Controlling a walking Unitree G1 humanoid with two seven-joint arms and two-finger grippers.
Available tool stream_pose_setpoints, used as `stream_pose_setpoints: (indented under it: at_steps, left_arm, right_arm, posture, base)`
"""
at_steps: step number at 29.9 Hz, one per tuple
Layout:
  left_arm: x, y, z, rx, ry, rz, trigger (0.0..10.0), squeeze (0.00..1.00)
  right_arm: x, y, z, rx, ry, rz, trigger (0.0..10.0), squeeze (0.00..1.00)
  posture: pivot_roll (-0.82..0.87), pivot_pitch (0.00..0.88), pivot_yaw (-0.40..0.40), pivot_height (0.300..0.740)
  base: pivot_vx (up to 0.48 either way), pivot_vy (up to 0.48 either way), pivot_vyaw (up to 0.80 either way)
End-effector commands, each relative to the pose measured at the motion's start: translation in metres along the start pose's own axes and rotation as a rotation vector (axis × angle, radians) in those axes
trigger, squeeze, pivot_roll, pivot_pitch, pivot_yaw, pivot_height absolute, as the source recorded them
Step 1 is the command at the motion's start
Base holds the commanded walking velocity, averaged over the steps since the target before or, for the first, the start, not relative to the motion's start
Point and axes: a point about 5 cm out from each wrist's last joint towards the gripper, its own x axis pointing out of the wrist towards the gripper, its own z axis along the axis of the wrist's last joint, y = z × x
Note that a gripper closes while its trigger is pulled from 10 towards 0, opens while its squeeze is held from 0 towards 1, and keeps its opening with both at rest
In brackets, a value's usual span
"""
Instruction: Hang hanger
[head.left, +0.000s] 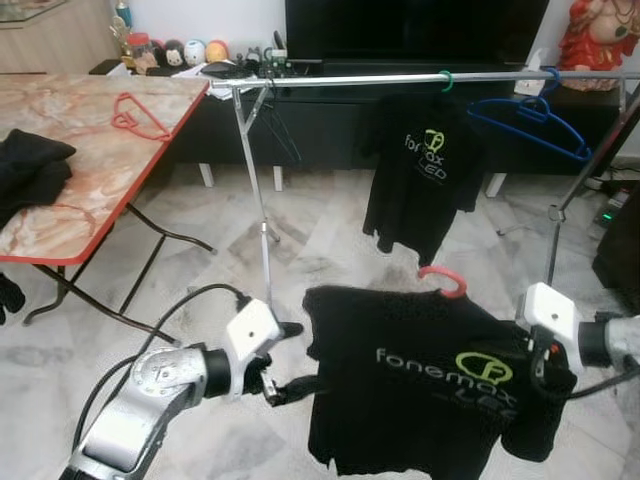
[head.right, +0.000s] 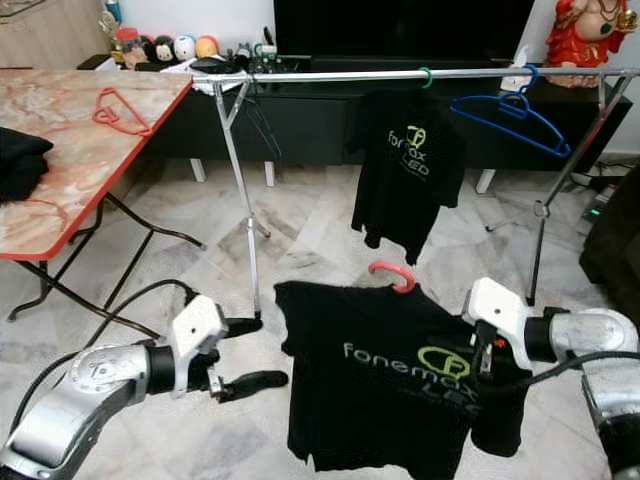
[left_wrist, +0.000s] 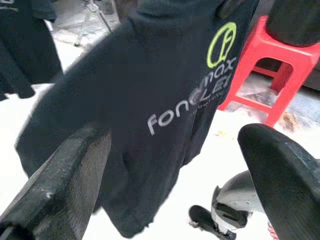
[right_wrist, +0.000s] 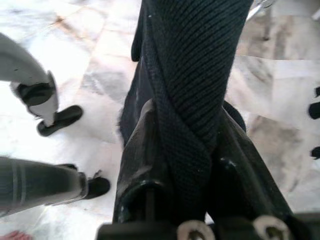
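The right hand (right_wrist: 182, 165) is clenched on the sleeve of a black T-shirt (head.left: 420, 385), holding it up in front of the clothes rail (head.left: 400, 78); its red hanger (head.left: 445, 280) hook pokes out at the collar, below the rail. The left hand (head.right: 245, 380) is released, fingers spread beside the shirt. Another red hanger (head.left: 135, 115) lies on the desk (head.left: 70, 200).

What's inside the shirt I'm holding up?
A red hanger hook pokes from the neck of the black shirt; the hanger's shoulders are hidden by cloth. The right gripper clamps one sleeve.
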Motion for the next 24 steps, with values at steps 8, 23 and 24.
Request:
stream_pose_setpoints:
  at_steps: [8, 23, 24]
  left_arm:
    - [0.009, -0.003, 0.021, 0.040, -0.032, -0.090, 10.0, 0.00]
    - [0.004, -0.001, 0.011, 0.036, 0.086, -0.161, 10.0, 0.00]
    - [0.003, -0.001, 0.010, 0.043, 0.095, -0.163, 10.0, 0.00]
  right_arm:
    - [-0.009, 0.003, 0.004, -0.068, 0.075, 0.032, 10.0, 0.00]
    - [-0.017, 0.003, 0.027, -0.113, 0.029, 0.063, 10.0, 0.00]
    - [-0.018, 0.003, 0.028, -0.114, 0.027, 0.067, 10.0, 0.00]
  posture:
    - [-0.02, 0.016, 0.030, 0.740]
    - [-0.03, 0.026, 0.038, 0.740]
    - [-0.03, 0.026, 0.038, 0.740]
  base:
    - [0.000, 0.000, 0.00]
    - [0.000, 0.000, 0.00]
    - [0.000, 0.000, 0.00]
